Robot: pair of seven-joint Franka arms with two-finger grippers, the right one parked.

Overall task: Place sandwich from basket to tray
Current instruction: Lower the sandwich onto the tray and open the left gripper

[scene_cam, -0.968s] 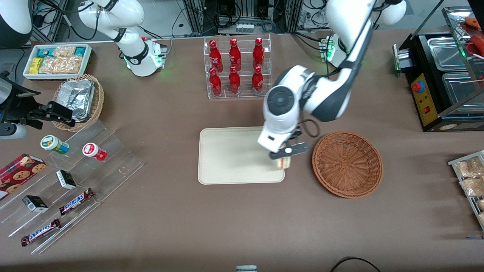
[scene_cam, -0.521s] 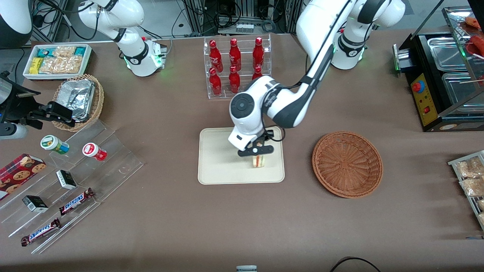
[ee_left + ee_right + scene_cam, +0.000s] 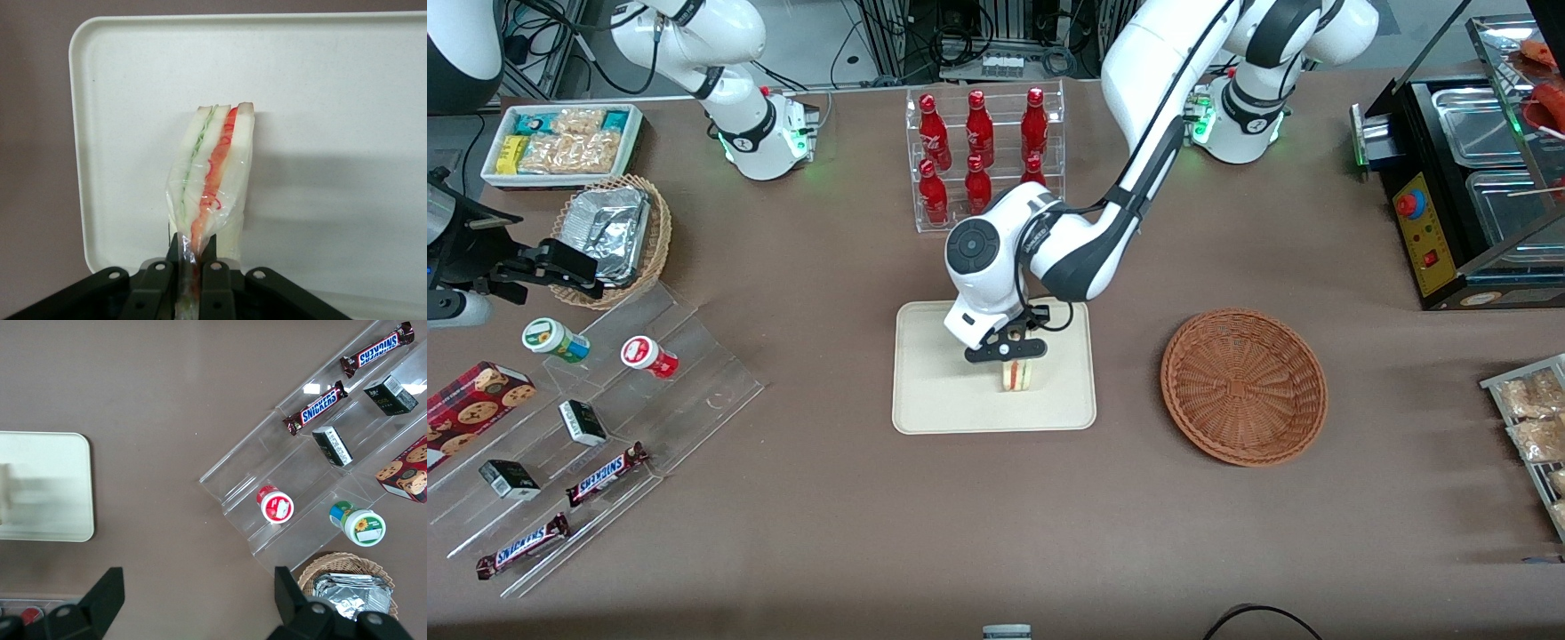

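Note:
The sandwich (image 3: 1017, 375) (image 3: 212, 180), a pale wedge in clear wrap with red and green filling, hangs over the cream tray (image 3: 934, 391) (image 3: 333, 100), in the half nearer the basket. My left gripper (image 3: 1007, 354) (image 3: 194, 267) is shut on the sandwich's wrapped top edge, directly above the tray. Whether the sandwich touches the tray surface I cannot tell. The reddish-brown wicker basket (image 3: 1243, 386) stands empty beside the tray, toward the working arm's end of the table.
A clear rack of red bottles (image 3: 983, 160) stands farther from the front camera than the tray. A clear stepped stand with snack bars and small cups (image 3: 596, 427) lies toward the parked arm's end, with a foil-filled wicker basket (image 3: 614, 233) and a white snack bin (image 3: 560, 142).
My left gripper has carried the sandwich from the tray's edge beside the basket to a spot further over the tray, toward the parked arm's end. It also sits lower.

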